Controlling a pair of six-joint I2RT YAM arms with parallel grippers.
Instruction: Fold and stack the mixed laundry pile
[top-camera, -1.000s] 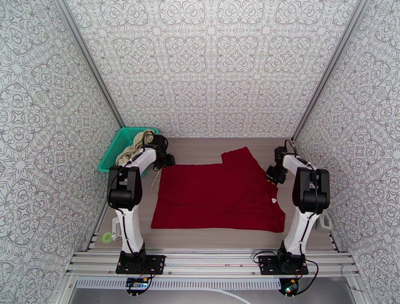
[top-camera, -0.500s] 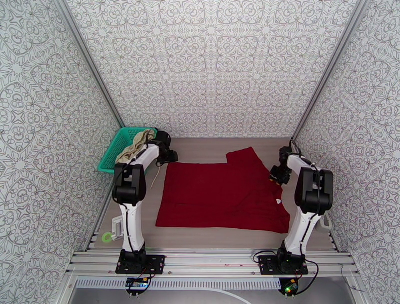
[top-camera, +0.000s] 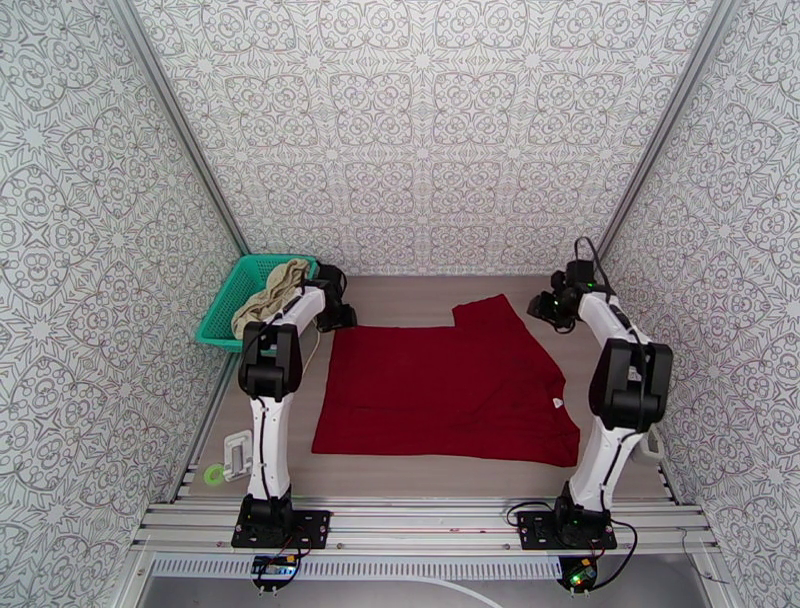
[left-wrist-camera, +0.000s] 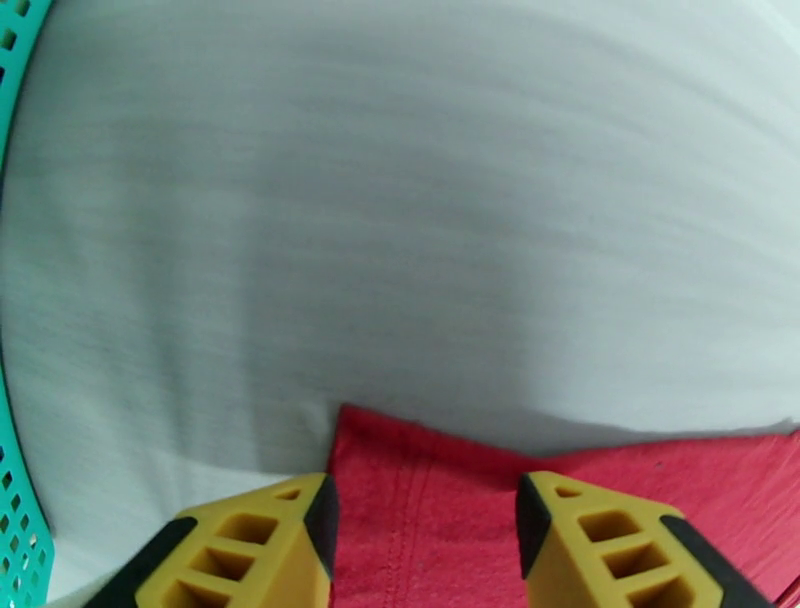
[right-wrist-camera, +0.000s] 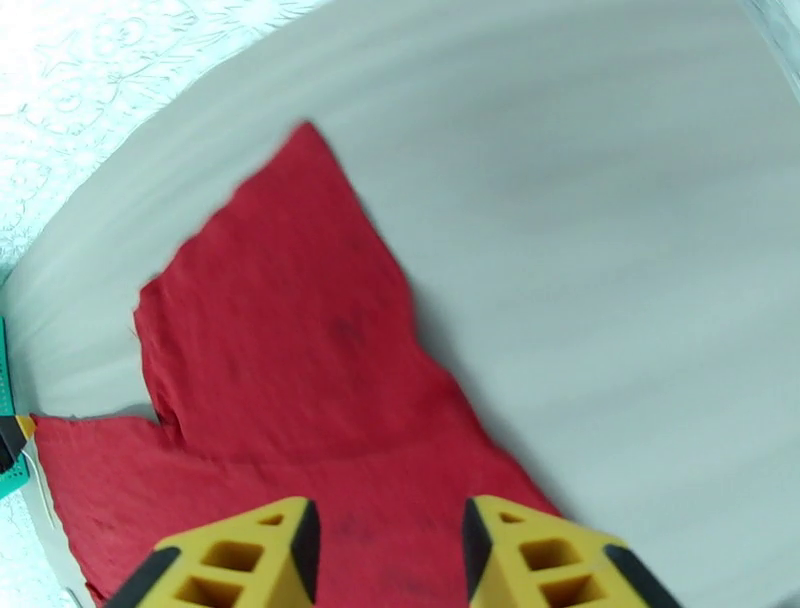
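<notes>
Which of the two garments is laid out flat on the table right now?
The dark red shirt, spread flat across the table. The cream-beige garment lies bunched over the teal basket instead.

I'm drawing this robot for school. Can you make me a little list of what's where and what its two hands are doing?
red shirt: spread flat on the table, one sleeve pointing toward the far wall
cream garment: heaped in the teal basket, far left corner
left gripper: open, jaws either side of the shirt's far left corner
right gripper: open, above the sleeve
stacked: nothing yet
</notes>
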